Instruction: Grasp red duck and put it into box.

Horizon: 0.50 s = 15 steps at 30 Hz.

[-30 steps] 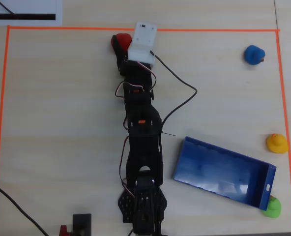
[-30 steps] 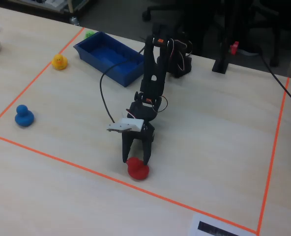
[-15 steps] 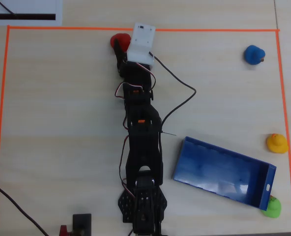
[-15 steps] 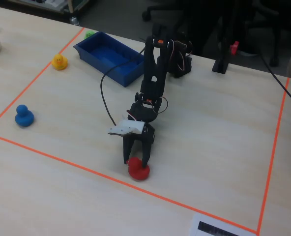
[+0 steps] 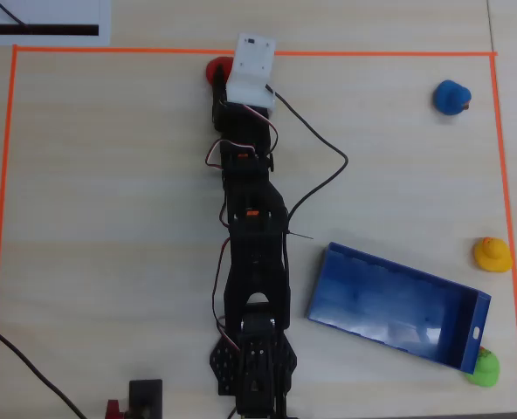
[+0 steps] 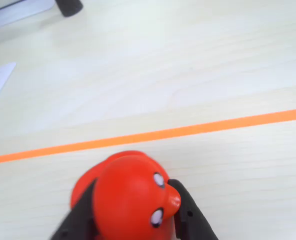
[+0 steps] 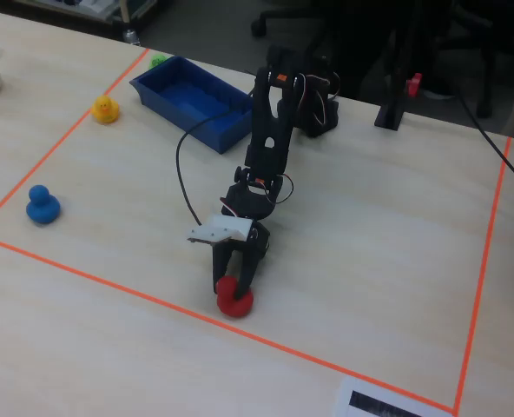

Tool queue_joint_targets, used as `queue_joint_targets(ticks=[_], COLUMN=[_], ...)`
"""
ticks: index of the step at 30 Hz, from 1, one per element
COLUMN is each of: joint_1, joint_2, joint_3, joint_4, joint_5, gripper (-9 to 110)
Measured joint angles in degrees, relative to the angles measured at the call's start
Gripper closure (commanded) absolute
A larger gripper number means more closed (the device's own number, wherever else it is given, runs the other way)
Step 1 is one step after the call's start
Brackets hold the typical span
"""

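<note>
The red duck (image 5: 215,70) sits on the table just inside the far orange tape line in the overhead view. It fills the bottom of the wrist view (image 6: 130,197) and shows in the fixed view (image 7: 235,299). My gripper (image 6: 133,190) is closed round the duck's head, one black finger on each side and touching it. In the fixed view my gripper (image 7: 237,278) reaches the duck from the side. The blue box (image 5: 381,297) lies empty to the right of the arm's base, far from the duck; it also shows in the fixed view (image 7: 192,100).
A blue duck (image 5: 451,97) stands at the top right, a yellow duck (image 5: 492,254) at the right edge, and a green duck (image 5: 484,368) beside the box's short end. Orange tape (image 5: 372,54) frames the work area. A black cable (image 5: 324,148) loops right of the arm.
</note>
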Motion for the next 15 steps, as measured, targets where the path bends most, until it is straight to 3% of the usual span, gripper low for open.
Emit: queue_joint_targets(ticks=[8, 15], joint_1=[1.9, 8.2], joint_2=[5.7, 19.8], joint_3=[-0.1, -7.1], joint_4=[12.1, 42.4], joint_5=[1.1, 7.8], gripper=[101, 101])
